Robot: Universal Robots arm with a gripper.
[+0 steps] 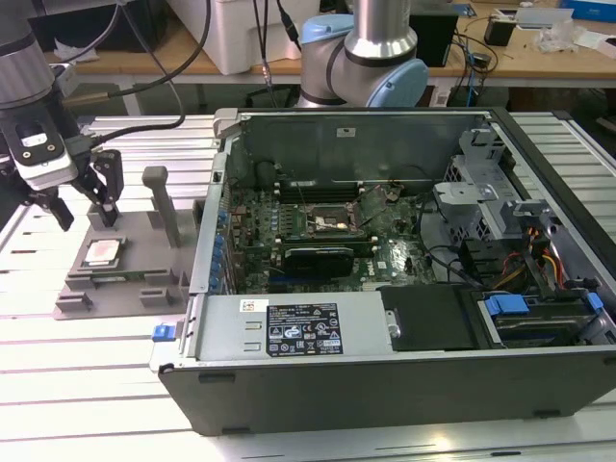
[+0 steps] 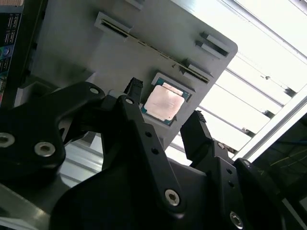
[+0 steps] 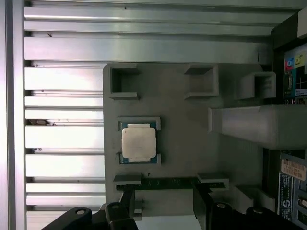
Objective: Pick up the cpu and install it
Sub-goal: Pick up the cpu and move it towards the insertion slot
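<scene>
Your gripper [image 1: 85, 218] hangs over the grey fixture plate [image 3: 177, 124], jaws apart and empty. The cpu [image 2: 163, 103] lies beyond the fingertips, untouched, and in the second wrist view it shows through the gap between them. It sits flat in its recess on the plate; being square, it has no long axis. The open computer case [image 1: 385, 289] stands just beside the plate, on the exterior view's right.
</scene>
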